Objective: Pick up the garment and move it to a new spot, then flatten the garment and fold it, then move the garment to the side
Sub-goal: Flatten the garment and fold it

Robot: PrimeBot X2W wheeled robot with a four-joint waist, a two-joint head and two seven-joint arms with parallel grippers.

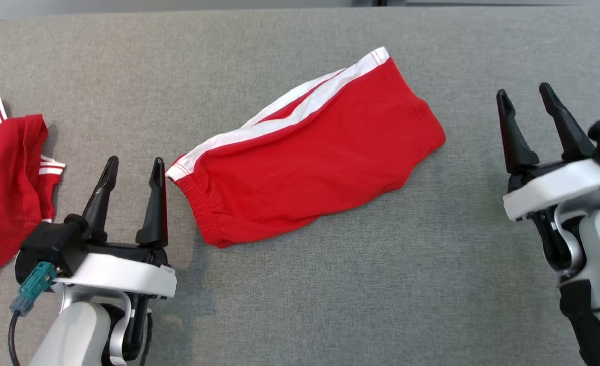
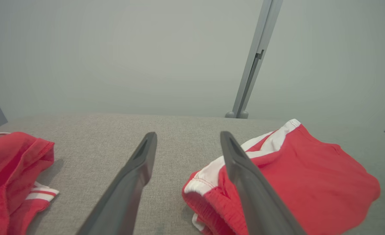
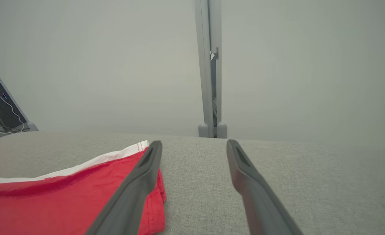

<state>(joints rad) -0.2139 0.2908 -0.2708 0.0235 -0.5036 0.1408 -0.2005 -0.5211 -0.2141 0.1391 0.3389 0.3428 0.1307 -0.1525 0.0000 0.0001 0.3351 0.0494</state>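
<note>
Head view: left gripper (image 1: 135, 162) has its jaws wide apart and nothing between them. The two fingers are long, dark, tapered and matte, and rise from a white wrist housing with a black block and a teal plug at its side. The inner finger stands just beside the waistband corner of the garment (image 1: 320, 152); whether it touches cannot be told. In the left wrist view that finger overlaps the waistband and the gap between the fingers shows bare cloth surface and the waistband corner.

Right gripper (image 1: 525, 91) also has its jaws spread and holds nothing. It stands apart from the garment's far end. In the right wrist view its inner finger crosses in front of the stitched hem.

The garment is a pair of red shorts of thin, soft, lightly creased fabric. It has a gathered elastic waistband at the end towards the left gripper and a broad white stripe along the upper edge. It lies flat and diagonal at mid-table, between the two grippers.

Table surface (image 1: 330, 284): grey woven cloth with a fine, even grain.

A second red garment (image 1: 5, 193) with white stripes lies crumpled at the left edge, near the left gripper.

A grey metal post (image 3: 208, 65) stands behind the far table edge against a plain pale wall.
</note>
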